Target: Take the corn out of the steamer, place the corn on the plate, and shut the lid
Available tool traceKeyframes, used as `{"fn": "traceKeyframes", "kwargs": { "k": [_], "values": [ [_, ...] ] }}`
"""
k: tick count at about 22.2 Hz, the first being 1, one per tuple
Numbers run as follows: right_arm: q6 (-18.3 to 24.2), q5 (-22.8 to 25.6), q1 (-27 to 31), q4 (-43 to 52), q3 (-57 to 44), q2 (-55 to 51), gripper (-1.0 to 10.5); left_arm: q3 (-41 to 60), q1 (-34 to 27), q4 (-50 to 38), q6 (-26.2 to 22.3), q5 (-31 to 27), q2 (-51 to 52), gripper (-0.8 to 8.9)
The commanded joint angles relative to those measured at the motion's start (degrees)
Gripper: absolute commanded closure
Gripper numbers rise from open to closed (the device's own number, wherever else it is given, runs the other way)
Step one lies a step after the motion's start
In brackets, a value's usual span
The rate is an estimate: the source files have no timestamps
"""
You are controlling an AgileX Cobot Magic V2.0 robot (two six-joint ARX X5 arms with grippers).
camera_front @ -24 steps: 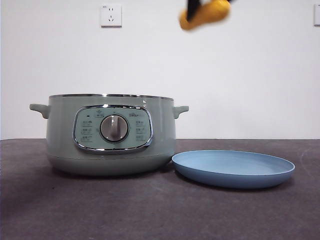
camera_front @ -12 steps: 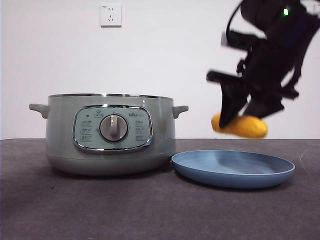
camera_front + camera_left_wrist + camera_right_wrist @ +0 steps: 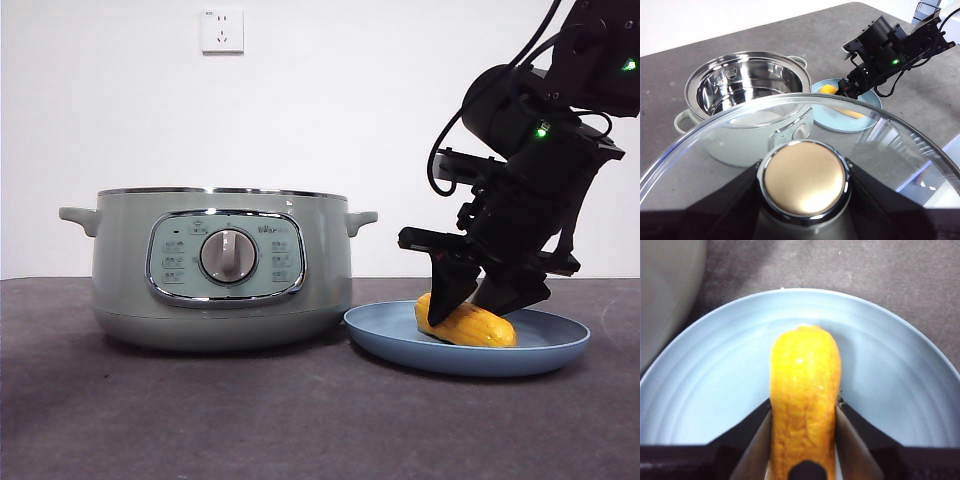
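My right gripper [image 3: 478,296] is shut on the yellow-orange corn [image 3: 468,325] and holds it down in the light-blue plate [image 3: 545,352], where it seems to touch the plate's floor. In the right wrist view the jaws clamp the corn [image 3: 804,385] on both sides over the plate [image 3: 890,365]. The sage-green steamer [image 3: 225,265] stands open to the left of the plate, and its steel bowl [image 3: 747,87] looks empty. My left gripper [image 3: 804,192] is shut on the knob of the glass lid [image 3: 880,135] and holds it high above the steamer, out of the front view.
The dark grey table [image 3: 200,420] carries the steamer and the plate side by side, almost touching. A white wall with a socket [image 3: 222,30] stands behind them. The right arm fills the upper right of the front view.
My right gripper has come down with the corn, from high above the steamer's right side to the plate. The steamer and plate have not moved.
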State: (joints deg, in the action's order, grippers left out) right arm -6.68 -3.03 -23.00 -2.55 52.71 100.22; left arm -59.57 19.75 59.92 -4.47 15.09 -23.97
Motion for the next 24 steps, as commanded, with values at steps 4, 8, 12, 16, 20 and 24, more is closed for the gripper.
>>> {"fn": "traceKeyframes", "kwargs": {
  "k": [4, 8, 12, 16, 20, 24],
  "values": [
    [-0.6, -0.1, 0.0, -0.5, -0.5, 0.9, 4.6, -0.8, 0.1, -3.1, 0.1, 0.0, 0.5, 8.21],
    [-0.4, -0.1, 0.0, -1.0, -0.5, -1.7, 3.5, -0.8, 0.1, -6.4, 0.3, 0.0, 0.5, 8.21],
    [-0.4, -0.1, 0.0, -4.9, -0.5, -9.2, 3.5, -0.8, 0.1, -9.6, 0.4, 0.0, -1.7, 8.21],
    [-0.2, -0.1, 0.0, -15.2, -0.5, -21.1, 3.5, -0.8, 0.1, -16.4, 0.2, 0.1, -7.8, 8.21],
    [0.5, -1.2, 0.0, -23.7, -0.5, -32.8, 3.5, -0.8, 0.1, -26.2, -0.2, 0.2, -15.4, 8.21],
    [0.5, -1.6, 0.0, -29.1, -0.5, -41.3, 3.5, -0.8, 0.1, -32.7, -0.3, 0.2, -22.9, 8.21]
  ]
}}
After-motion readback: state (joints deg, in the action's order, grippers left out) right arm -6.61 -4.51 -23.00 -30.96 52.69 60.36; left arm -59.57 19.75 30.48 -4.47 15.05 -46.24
